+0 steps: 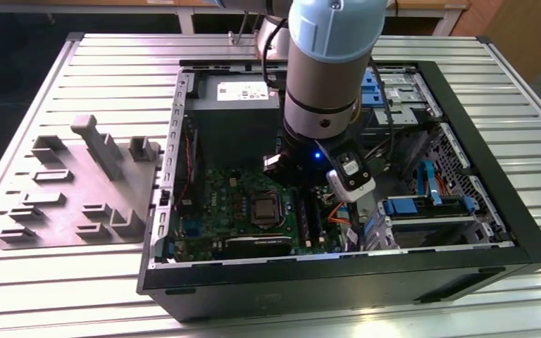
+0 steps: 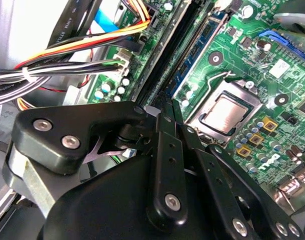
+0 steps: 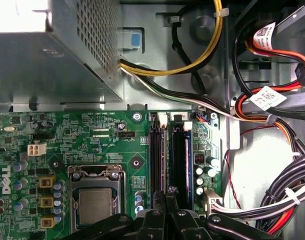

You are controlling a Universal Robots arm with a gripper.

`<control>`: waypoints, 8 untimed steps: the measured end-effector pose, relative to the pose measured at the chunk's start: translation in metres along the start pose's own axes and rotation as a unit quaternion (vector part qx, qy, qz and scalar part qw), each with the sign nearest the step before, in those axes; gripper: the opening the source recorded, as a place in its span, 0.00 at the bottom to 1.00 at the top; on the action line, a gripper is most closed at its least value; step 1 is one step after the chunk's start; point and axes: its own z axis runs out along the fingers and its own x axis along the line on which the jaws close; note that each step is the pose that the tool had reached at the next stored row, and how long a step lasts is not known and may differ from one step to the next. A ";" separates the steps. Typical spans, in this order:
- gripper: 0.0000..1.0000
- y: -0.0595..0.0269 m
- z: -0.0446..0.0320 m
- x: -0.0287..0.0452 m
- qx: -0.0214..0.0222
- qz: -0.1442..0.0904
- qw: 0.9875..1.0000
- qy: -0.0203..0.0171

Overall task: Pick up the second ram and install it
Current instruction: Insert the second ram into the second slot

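Observation:
My gripper [image 1: 337, 191] reaches down into the open computer case [image 1: 496, 232], over the memory slots beside the processor socket [image 1: 265, 208]. In the first wrist view the fingertips [image 3: 165, 194] are pressed together at the near end of the long black slot rails [image 3: 156, 160]. A thin dark blue-green strip, the second ram [image 3: 165, 155], runs edge-on from the fingertips along the gap between the two rails, lined up with them. In the second wrist view the gripper [image 2: 165, 107] is shut just above the same rails. How deep the ram sits is hidden.
The grey power supply [image 3: 42, 60] stands just beyond the slots. Bundles of coloured cables [image 3: 272, 115] crowd the side away from the socket [image 3: 95, 205]. Blue drive brackets [image 1: 411, 205] fill the case at the exterior view's right. A grey parts fixture [image 1: 73, 190] lies on the table.

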 end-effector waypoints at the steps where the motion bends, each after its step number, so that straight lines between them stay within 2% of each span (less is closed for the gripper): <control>1: 0.12 0.0000 0.0000 0.0000 0.000 0.000 1.000 0.000; 8: 0.12 0.0000 0.0005 0.0000 0.000 0.000 1.000 0.000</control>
